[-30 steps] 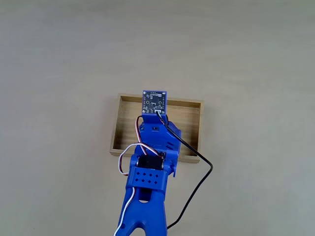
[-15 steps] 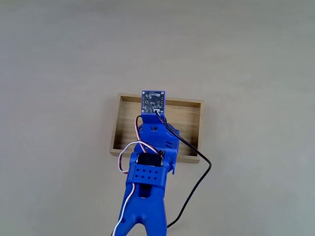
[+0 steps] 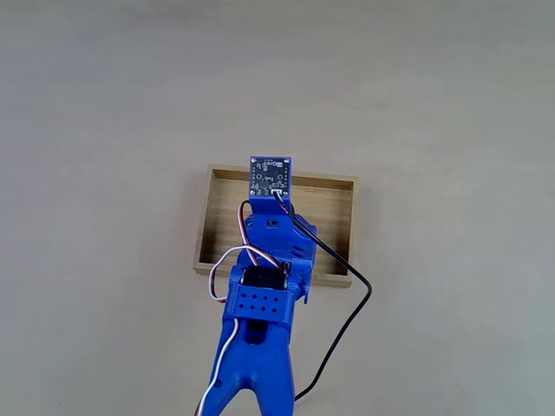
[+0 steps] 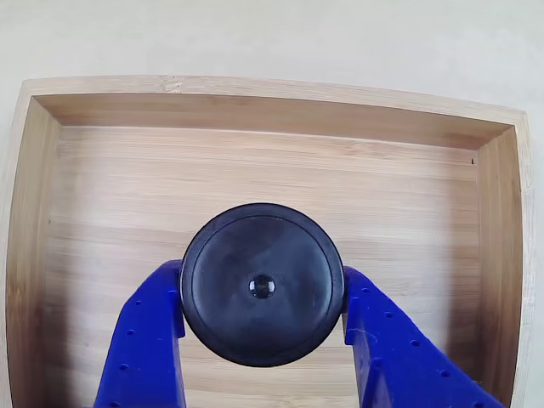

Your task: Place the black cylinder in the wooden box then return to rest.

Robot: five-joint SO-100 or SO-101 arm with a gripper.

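In the other view, the black cylinder [image 4: 262, 255], round-topped with a small centre dimple, sits between two blue fingers [image 4: 149, 340]. My gripper [image 4: 262, 287] is shut on it, a finger touching each side. Below it lies the grained floor of the wooden box [image 4: 255, 161], roughly mid-box and slightly toward the near wall. Whether the cylinder touches the floor I cannot tell. In the fixed view, the blue arm [image 3: 260, 303] reaches over the wooden box [image 3: 334, 217], and its wrist circuit board [image 3: 270, 177] hides the gripper and cylinder.
A black cable [image 3: 347, 312] loops from the wrist to the right of the arm and over the box's near wall. The plain beige tabletop [image 3: 434, 104] surrounds the box on all sides.
The arm's perforated joint block has shifted slightly up in the fixed view. The wrist board stays over the box's far part.
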